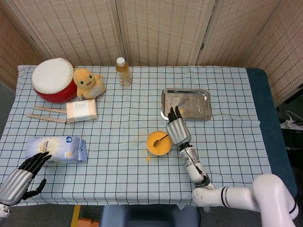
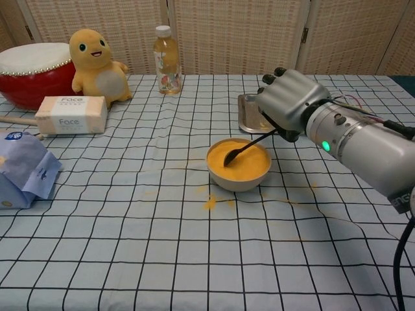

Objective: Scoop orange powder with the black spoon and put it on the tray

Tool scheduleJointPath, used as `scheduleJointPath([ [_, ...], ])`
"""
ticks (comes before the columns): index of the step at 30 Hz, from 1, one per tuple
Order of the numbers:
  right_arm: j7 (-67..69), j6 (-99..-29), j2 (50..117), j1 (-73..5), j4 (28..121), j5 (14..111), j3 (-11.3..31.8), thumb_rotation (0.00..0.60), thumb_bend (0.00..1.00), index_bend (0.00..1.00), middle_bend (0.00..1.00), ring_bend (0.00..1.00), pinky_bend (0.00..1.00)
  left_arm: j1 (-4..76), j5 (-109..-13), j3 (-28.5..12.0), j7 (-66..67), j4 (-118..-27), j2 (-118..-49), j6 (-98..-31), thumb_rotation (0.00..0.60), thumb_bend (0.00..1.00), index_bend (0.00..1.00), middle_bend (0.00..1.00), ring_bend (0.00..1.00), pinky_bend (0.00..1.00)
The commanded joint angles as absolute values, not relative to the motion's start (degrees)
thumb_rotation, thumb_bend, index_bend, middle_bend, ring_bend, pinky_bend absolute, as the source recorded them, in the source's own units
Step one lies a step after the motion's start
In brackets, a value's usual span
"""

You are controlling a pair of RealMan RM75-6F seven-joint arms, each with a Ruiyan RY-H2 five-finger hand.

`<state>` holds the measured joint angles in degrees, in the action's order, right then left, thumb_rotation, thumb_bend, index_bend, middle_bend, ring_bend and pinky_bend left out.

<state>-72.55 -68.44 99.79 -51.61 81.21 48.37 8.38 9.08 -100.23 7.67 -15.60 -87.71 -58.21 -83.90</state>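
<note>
I hold the spoon (image 2: pixel 249 145) in my right hand (image 2: pixel 290 102), fingers closed around its handle. Its tip lies in the orange powder (image 2: pixel 238 160) inside the bowl (image 2: pixel 237 179). The tray (image 1: pixel 186 104) stands just behind this hand. My left hand (image 1: pixel 21 179) rests near the table edge, fingers spread, holding nothing.

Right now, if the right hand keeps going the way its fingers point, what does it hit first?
Probably the metal tray. In the head view the right hand, holding the black spoon over the bowl, points away from the robot toward the tray's near left corner. Whether it is high enough to clear the rim is unclear.
</note>
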Motion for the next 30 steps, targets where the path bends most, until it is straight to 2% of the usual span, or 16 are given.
scheduleJointPath([
  [1, -70.86, -68.51, 97.74, -50.79, 83.99, 49.94, 7.54, 0.600, 0.83, 0.95, 0.18, 0.00, 0.07, 9.11, -99.95, 7.52, -15.63, -87.66, -58.19, -83.73, 0.600, 0.50, 0.00, 0.00, 0.00, 0.14],
  [12, -71.16, -69.90, 92.19, -48.73, 92.79, 51.98, 4.12, 0.600, 0.83, 0.96, 0.18, 0.00, 0.07, 8.90, -100.51, 7.63, -14.34, -88.25, -58.36, -84.00, 0.600, 0.50, 0.00, 0.00, 0.00, 0.14],
  [30, -76.83, -69.04, 97.13, -50.94, 87.66, 46.08, 4.55, 0.600, 0.84, 0.96, 0.18, 0.00, 0.07, 8.69, -100.87, 7.68, -15.75, -87.83, -57.97, -84.78, 0.600, 0.50, 0.00, 0.00, 0.00, 0.14],
])
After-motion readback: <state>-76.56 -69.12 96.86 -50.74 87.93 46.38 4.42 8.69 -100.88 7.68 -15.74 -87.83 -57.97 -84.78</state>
